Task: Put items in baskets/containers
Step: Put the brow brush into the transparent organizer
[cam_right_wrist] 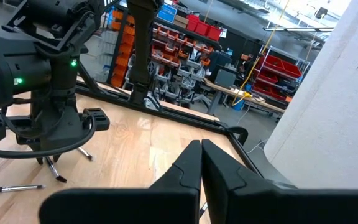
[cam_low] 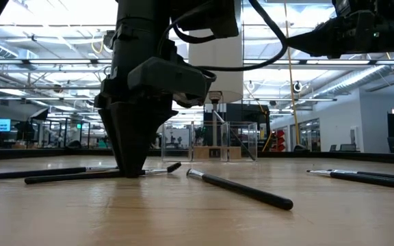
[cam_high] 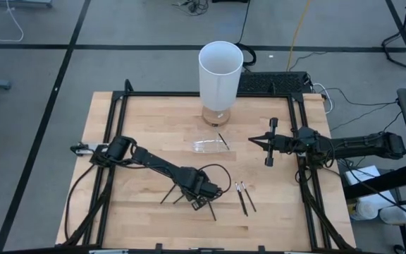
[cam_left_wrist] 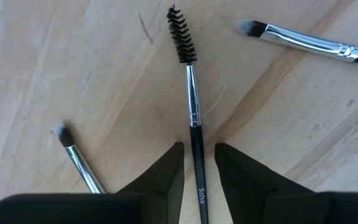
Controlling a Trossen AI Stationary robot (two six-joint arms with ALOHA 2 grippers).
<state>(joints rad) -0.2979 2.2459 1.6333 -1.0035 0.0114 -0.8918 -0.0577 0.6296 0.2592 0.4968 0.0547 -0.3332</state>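
You are looking at one tabletop (cam_high: 146,127) carrying one clear container (cam_high: 207,145) and one tall white cylinder (cam_high: 220,74). Two arms are reaching over it, the left arm (cam_high: 154,164) and the right arm (cam_high: 358,144). One thin stick (cam_high: 223,141) is lying at the container and two more sticks (cam_high: 242,198) are lying side by side. The cluster (cam_high: 169,195) under the left arm is showing about three, partly hidden. The left wrist view is showing three brush-tipped sticks, the middle one a spiral-bristled wand (cam_left_wrist: 191,99).
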